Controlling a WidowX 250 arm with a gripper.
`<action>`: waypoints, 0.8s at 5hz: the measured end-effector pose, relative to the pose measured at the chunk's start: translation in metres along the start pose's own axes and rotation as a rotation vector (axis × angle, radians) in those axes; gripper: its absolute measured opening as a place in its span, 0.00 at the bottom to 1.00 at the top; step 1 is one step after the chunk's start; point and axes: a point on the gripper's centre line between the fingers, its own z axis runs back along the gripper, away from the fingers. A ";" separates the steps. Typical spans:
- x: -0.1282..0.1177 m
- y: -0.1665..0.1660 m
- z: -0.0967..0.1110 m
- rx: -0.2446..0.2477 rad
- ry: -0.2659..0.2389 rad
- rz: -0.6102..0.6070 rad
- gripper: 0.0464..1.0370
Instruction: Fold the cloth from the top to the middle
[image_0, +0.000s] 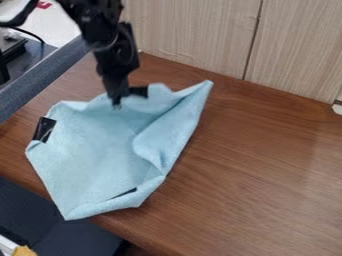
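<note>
The blue cloth (93, 155) lies toward the table's (260, 175) left end, its near corner reaching the front edge, its right side rumpled. At its far edge hangs the gripper (127, 99); whether it is released or clenched on fabric, I cannot tell. The step looks like taking the top edge. Next, that edge, once secured, should come nearward, low, to the cloth's middle. Wooden panels (194, 30) stand behind.

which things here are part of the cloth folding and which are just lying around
Part of the job:
- light blue cloth
- gripper, at the cloth's upper edge

Just lying about:
- black cable, upper left
- yellow-orange thing, bottom left corner
</note>
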 end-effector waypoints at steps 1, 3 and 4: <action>-0.010 -0.029 -0.001 -0.029 0.022 -0.018 0.01; -0.023 -0.071 -0.047 -0.126 0.069 -0.084 0.01; -0.025 -0.071 -0.056 -0.121 0.078 -0.100 0.03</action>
